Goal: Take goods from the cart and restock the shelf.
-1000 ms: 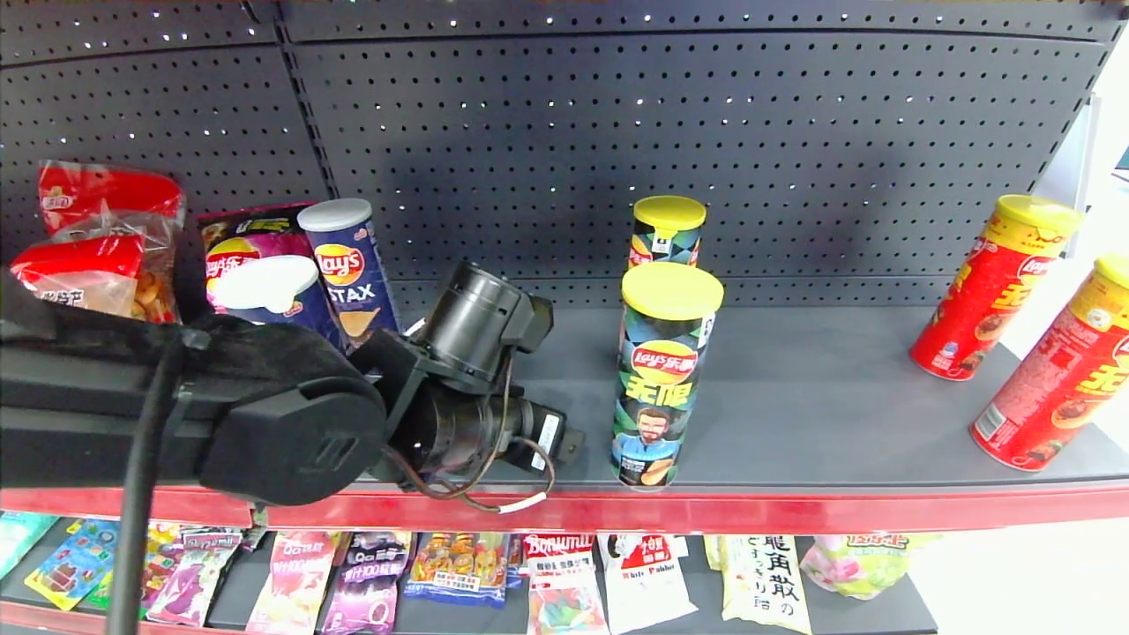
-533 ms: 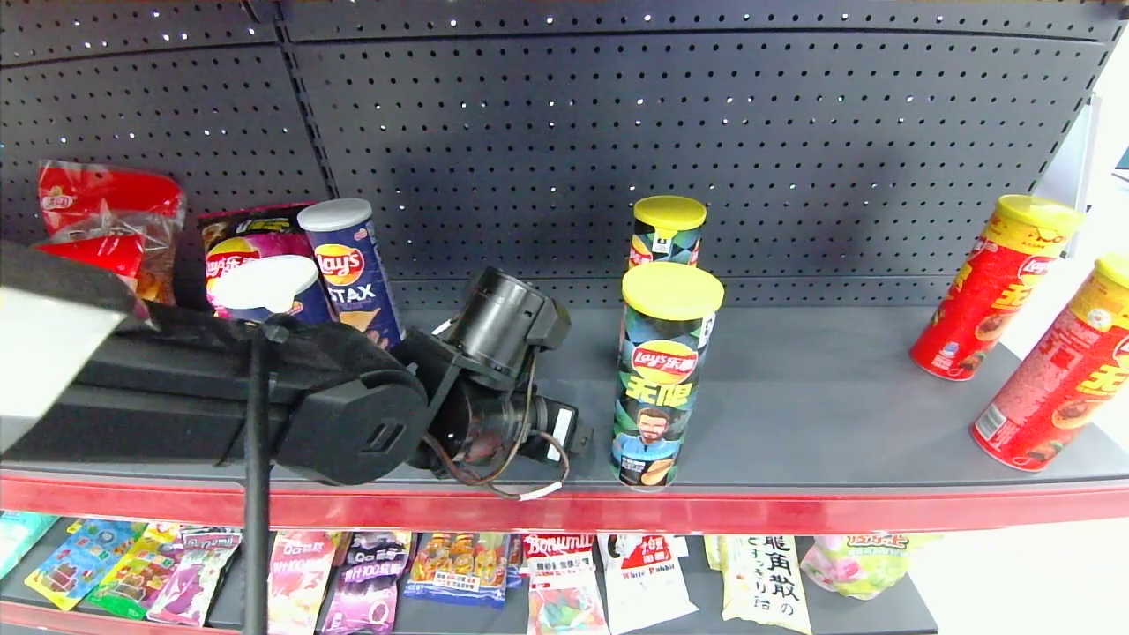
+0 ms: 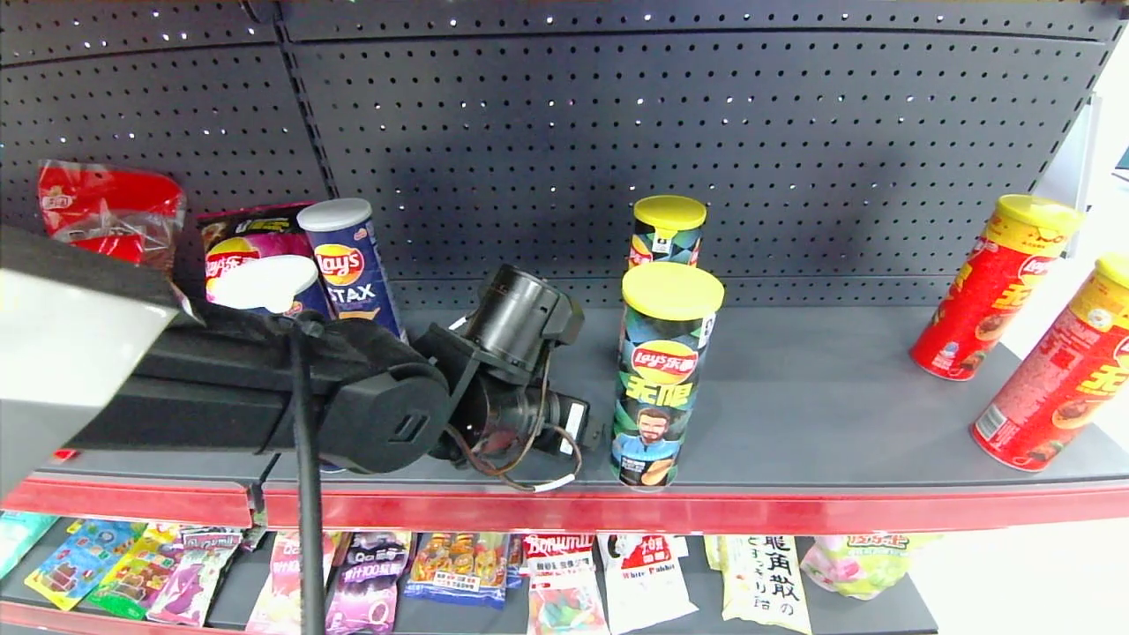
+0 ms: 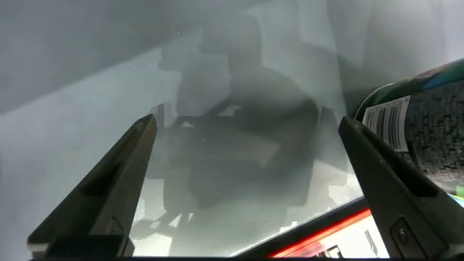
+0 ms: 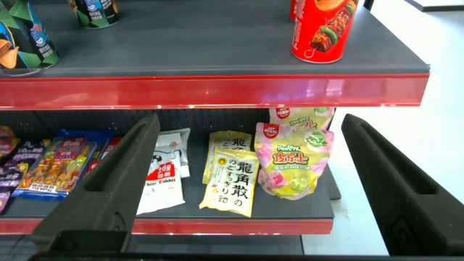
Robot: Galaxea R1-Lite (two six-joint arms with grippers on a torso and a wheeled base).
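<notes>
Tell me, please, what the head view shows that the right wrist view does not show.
Head view alone: the left arm lying across the shelf, two blue canisters with white lids, and red snack bags at the shelf's left end. Right wrist view alone: the right hand, open and empty. Shared: the shelf's red edge, the front dark can, a red can, and below them the white packet with black characters and the green-and-pink bag.
</notes>
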